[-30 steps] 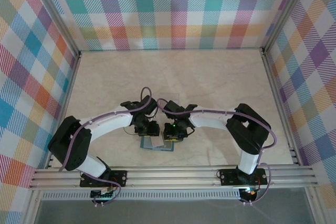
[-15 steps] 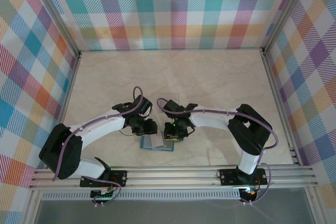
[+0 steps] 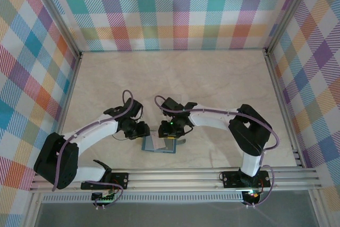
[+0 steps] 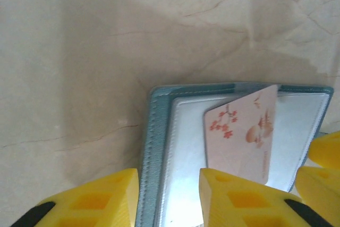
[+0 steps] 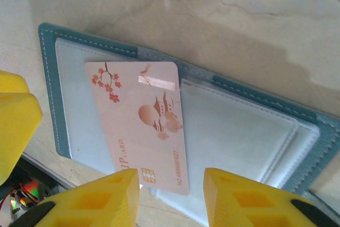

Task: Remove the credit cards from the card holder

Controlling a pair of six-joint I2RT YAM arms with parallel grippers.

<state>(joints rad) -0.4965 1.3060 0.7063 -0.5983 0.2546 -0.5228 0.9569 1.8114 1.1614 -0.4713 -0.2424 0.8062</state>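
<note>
The teal card holder lies open and flat on the table near the front edge. One pale pink credit card with red blossoms and a chip rests slanted on its left half, loose on top. In the left wrist view that card sits right of my open left gripper, whose jaws straddle the card holder's teal left edge without pinching it. My right gripper is open just above the card's lower corner and the card holder's inner pocket. From above, the left gripper and right gripper hover at the holder's far side.
The pale marble-patterned table stretches open behind both arms. Plaid walls enclose it on three sides, and an aluminium rail runs along the front edge. Each gripper's yellow fingers show at the edge of the other's wrist view.
The right gripper has opened and drawn back a little from the holder. The left arm has swung leftward and its gripper has shifted left. The card lies free on the holder.
</note>
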